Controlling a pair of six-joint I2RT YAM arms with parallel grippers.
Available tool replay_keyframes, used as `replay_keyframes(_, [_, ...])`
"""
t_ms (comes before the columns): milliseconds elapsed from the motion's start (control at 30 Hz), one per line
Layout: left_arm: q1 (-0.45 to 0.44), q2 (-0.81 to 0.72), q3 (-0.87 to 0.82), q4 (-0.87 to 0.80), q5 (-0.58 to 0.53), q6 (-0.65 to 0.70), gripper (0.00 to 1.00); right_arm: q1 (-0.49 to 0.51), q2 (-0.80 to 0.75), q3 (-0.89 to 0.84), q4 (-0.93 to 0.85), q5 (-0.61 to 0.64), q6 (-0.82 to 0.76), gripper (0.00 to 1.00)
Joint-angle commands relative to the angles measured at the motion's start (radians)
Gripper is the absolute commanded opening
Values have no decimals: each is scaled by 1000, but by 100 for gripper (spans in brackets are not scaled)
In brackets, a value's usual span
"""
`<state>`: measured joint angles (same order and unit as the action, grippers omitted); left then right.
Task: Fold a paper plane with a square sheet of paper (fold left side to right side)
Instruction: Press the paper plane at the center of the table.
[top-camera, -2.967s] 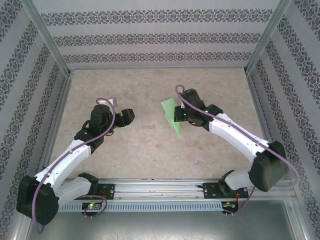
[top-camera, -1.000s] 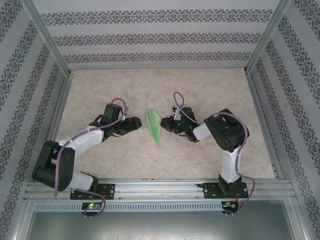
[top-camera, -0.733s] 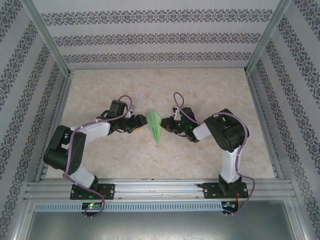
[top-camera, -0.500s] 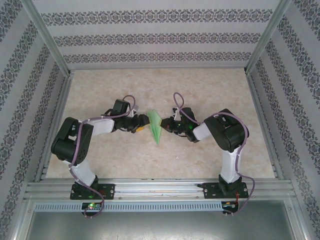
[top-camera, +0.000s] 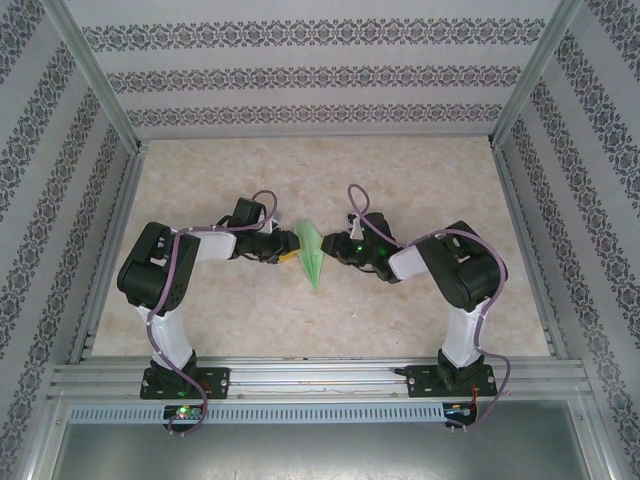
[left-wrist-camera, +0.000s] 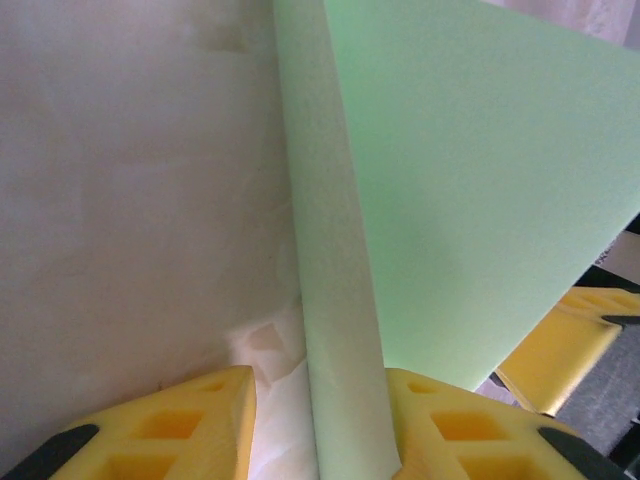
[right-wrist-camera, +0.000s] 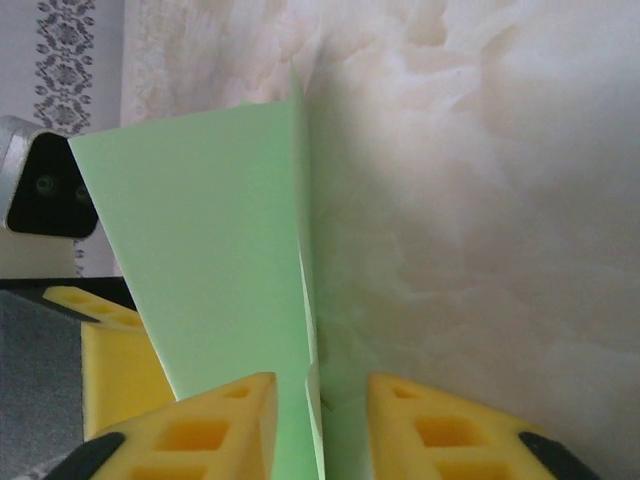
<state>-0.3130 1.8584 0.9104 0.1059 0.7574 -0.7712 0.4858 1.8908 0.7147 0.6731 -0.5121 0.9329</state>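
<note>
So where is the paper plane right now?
In the top view the paper plane is at mid-table, between the left gripper and the right gripper; each wrist view has it between that gripper's jaws.

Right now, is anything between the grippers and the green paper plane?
Nothing visible. The paper plane sits right between the left gripper and the right gripper, its folds inside both jaws.

The top external camera hangs above and behind the arm bases, tilted down, far enough back to take in the whole table (top-camera: 420, 170). Each wrist camera sits right behind its own jaws — left gripper (left-wrist-camera: 320, 390), right gripper (right-wrist-camera: 320, 385) — and looks out between them at very close range. All three views share the paper plane (top-camera: 310, 252) standing between the jaws (the wrist views face each other across it).
</note>
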Motion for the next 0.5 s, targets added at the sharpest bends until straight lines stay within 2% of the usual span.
replay_keyframes(0, [-6,20,21,52,32,-23,37,-16,-68,-4,-122,47,-81,36])
replay_keyframes(100, [-6,27,22,70,42,-36,37,-19,-142,5,-255,78,-152,41])
replay_keyframes(300, [-6,26,24,68,39,-38,37,24,-298,102,-643,142,-355,48])
replay_keyframes(467, [-6,25,25,61,35,-35,37,116,-300,168,-747,169,-380,49])
